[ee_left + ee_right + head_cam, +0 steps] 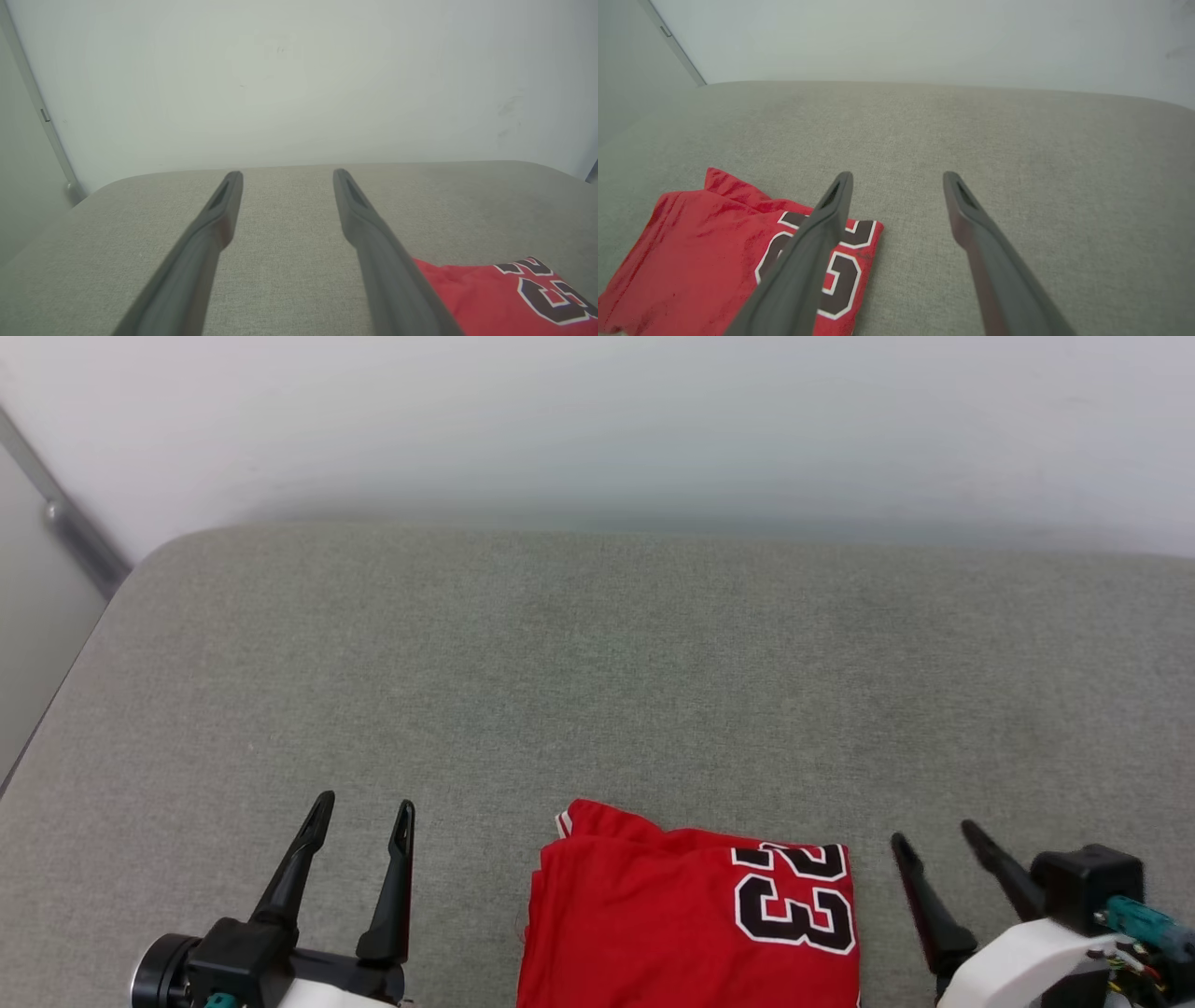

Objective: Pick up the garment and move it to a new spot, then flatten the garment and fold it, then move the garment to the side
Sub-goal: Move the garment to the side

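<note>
Head view: garment lies between left tool and right tool, both gaping, empty.

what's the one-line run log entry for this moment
garment: folded, lying on grey surface | left gripper: open, empty, beside garment, apart | right gripper: open, empty, beside garment, apart

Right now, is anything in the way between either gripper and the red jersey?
Nothing visible. The jersey lies folded on the grey cushion between the open left gripper and the open right gripper, touching neither.
</note>
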Tool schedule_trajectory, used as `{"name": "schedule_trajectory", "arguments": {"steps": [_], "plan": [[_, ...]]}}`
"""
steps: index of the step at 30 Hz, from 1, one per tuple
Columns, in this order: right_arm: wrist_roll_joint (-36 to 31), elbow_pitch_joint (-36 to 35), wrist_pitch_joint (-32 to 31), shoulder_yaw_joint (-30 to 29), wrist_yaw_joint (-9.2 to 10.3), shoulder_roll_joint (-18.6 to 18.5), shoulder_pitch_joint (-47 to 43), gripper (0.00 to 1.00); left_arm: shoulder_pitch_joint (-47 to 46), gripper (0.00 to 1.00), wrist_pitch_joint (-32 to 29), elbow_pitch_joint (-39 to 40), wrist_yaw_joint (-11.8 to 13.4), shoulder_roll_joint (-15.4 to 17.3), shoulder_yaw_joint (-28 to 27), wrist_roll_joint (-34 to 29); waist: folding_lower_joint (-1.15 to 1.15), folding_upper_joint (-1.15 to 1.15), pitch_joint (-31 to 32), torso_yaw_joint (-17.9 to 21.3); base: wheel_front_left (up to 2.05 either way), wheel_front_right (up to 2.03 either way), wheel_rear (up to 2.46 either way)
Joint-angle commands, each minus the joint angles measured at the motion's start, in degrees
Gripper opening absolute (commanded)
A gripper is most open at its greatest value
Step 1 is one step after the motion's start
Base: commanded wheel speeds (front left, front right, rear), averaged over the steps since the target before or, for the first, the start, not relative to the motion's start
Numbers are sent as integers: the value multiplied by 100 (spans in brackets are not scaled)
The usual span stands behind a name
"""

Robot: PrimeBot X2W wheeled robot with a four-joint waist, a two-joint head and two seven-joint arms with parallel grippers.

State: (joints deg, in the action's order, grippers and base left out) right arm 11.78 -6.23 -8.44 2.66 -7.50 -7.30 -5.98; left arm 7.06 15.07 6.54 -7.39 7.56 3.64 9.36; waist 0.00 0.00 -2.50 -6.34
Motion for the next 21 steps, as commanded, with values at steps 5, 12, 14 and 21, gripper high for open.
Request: {"name": "schedule_trajectory", "arguments": {"steps": [5, 12, 14, 21], "plan": [[377, -460, -1432, 427, 4, -424, -110, 100, -205, 100, 13, 1, -7, 13, 45, -54, 0, 0, -245, -145, 0, 0, 0], [526, -722, -3337, 438, 2, -312, -182, 100, -395, 100, 13, 13, -7, -10, 118, -97, 0, 0, -518, -346, 0, 0, 0], [469, -639, -3732, 417, 1, -216, -181, 100, -437, 100, 13, -4, -7, -10, 160, -108, 0, 0, -569, -406, 0, 0, 0], [195, -176, -4061, 243, 2, 74, 90, 100, -594, 100, 13, -38, -7, -28, 255, -83, 0, 0, -749, -617, 0, 0, 0]]}}
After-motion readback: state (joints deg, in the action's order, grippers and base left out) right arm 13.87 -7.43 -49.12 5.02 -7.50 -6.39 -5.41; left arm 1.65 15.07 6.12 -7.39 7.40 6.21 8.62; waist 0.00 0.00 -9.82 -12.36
